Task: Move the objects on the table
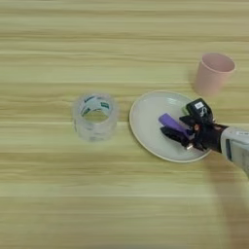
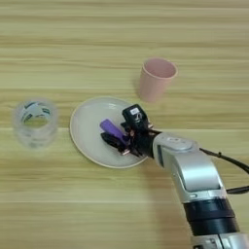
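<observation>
1. Left eye view, setting: the surface [image 1: 58,194] fills the whole frame, light wood with grain stripes running side to side; no room shows beyond it.
2. Left eye view, things: a clear tape roll [image 1: 96,115] stands left of centre on the surface. Just right of it, apart from it, lies a pale plate [image 1: 146,121]. A pink cup [image 1: 213,73] stands upright beyond the plate's far right rim, close to it but not touching.
3. Left eye view, task thing: the purple block [image 1: 169,121] is over the right half of the plate, tilted, its free end pointing toward the plate's centre. Whether it touches the plate I cannot tell.
4. Left eye view, arm: the hand [image 1: 181,129] reaches in from the right edge over the plate's right rim, its two black fingers [image 1: 174,134] set on either side of the block and closing on its near end. Only a short piece of the silver forearm [image 1: 238,148] shows at the right edge.
5. Right eye view, setting: the same striped wood, with everything sitting further left in the frame; the tape roll [image 2: 35,121] is near the left edge.
6. Right eye view, extras: the whole forearm [image 2: 192,170] shows here, running from the bottom edge up to the plate [image 2: 85,131], with a black band low on it and a thin black cable [image 2: 228,160] trailing to the right edge. The cup [image 2: 155,79], block [image 2: 112,129] and hand [image 2: 119,136] appear as before.
7. A pale green block shows in the left eye view, partly hidden behind the hand.
</observation>
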`<state>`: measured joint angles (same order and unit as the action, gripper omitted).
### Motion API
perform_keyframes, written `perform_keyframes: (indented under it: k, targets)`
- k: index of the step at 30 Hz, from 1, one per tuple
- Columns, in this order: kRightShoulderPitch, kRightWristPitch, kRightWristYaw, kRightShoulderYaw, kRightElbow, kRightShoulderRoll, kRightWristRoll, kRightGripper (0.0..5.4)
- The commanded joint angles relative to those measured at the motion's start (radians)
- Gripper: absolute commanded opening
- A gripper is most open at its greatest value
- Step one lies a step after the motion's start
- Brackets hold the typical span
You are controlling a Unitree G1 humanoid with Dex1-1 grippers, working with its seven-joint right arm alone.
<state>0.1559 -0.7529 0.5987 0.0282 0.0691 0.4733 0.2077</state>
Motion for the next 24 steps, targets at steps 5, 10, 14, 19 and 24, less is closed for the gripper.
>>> perform_keyframes:
  k: [5, 10, 14, 19, 24]
  targets:
    - [0.005, 0.027, 0.011, 0.006, 0.038, 0.036, -0.012, 2.94]
    - [0.0, 0.043, 0.017, 0.007, 0.031, 0.028, -0.014, 2.32]
    - [0.001, 0.057, 0.017, -0.002, 0.031, 0.02, -0.008, 1.91]
    - [0.003, 0.063, 0.013, -0.009, 0.036, 0.015, -0.005, 1.42]
    - [0.008, 0.056, 0.01, -0.03, 0.07, 0.019, 0.007, 1.42]
